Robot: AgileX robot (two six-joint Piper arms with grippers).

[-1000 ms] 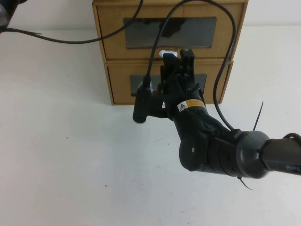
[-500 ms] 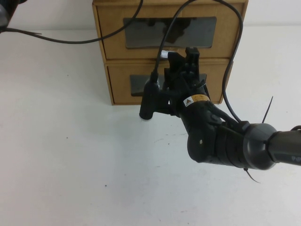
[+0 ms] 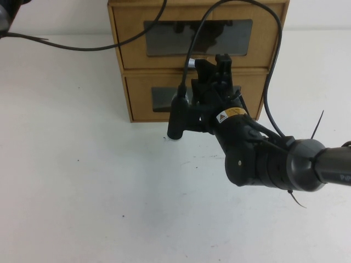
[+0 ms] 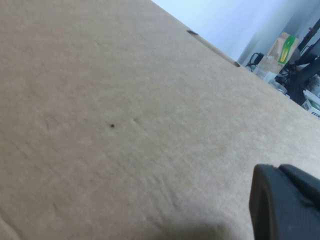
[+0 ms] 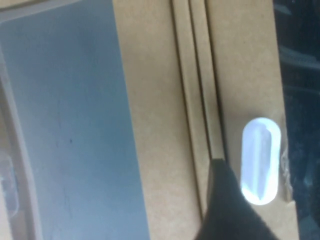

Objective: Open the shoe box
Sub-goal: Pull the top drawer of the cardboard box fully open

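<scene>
Two arms. Nearest: yellow warning sticker point(image 3: 229, 115) on right wrist, writing too small to read. Beyond: right gripper point(image 3: 213, 67), jaws apart, holding nothing, at front of shoe box point(image 3: 131, 60), mid table point(image 3: 82, 192), far side. White pull tab point(image 3: 190, 62) just left of right gripper, long axis sideways along box front; right arm nearer. Farthest: left gripper point(image 4: 285, 205) over plain cardboard, state not tellable. No brand visible
</scene>
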